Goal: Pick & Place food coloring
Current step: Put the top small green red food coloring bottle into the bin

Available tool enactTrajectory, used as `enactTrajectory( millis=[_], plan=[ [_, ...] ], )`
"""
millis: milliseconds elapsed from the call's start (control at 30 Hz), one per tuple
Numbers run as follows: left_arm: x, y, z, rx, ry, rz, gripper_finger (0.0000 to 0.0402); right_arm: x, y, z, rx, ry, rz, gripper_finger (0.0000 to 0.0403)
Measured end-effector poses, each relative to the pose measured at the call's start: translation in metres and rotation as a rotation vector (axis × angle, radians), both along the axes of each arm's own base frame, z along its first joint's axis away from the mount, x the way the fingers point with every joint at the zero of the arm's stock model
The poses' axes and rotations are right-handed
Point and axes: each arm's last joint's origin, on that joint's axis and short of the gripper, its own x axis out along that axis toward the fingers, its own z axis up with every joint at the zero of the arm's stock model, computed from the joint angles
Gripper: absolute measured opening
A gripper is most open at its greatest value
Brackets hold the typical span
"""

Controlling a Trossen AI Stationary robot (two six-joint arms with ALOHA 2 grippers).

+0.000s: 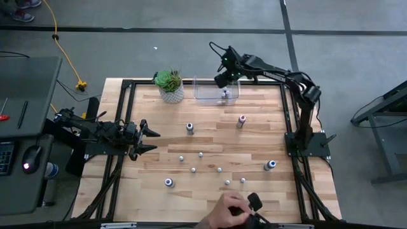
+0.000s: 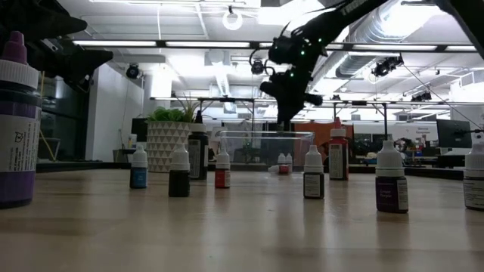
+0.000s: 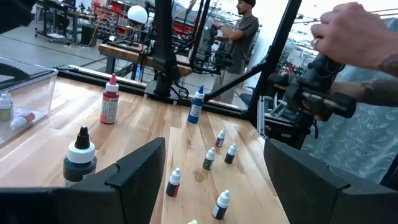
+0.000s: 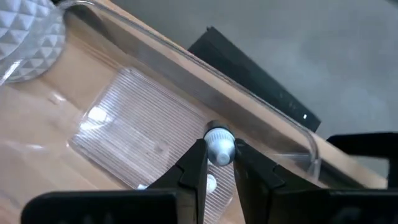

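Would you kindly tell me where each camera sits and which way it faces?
High: overhead, looking down; both arms show.
Low: table height, level across bottles toward clear bin.
Left wrist: past the open left gripper at scattered bottles.
Right wrist: down into the bin; right gripper shut on small bottle.
Shared: the bin appears in all views.
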Motion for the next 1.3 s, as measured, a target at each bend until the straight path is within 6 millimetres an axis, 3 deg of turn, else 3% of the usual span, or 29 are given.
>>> enactTrajectory(
  millis=[400,800,1033,1300],
  plan=[
    [0.000,0.000,0.000,0.000,0.000,0.000,0.0271,0.001,-0.018,-0.032,0.126,0.107,-0.052,0.0064],
    [0.000,0.000,0.000,0.000,0.000,0.000,0.0271,-0.011,-0.028,-0.037,0.158,0.130,-0.083,0.0065],
    [0.000,0.000,0.000,0.000,0.000,0.000,0.0271,-0.006,-0.031,-0.057,0.229,0.136,-0.059,0.0061],
    [0.000,0.000,0.000,0.000,0.000,0.000,0.0271,-0.006,-0.031,-0.058,0.228,0.135,-0.054,0.0065]
  ],
)
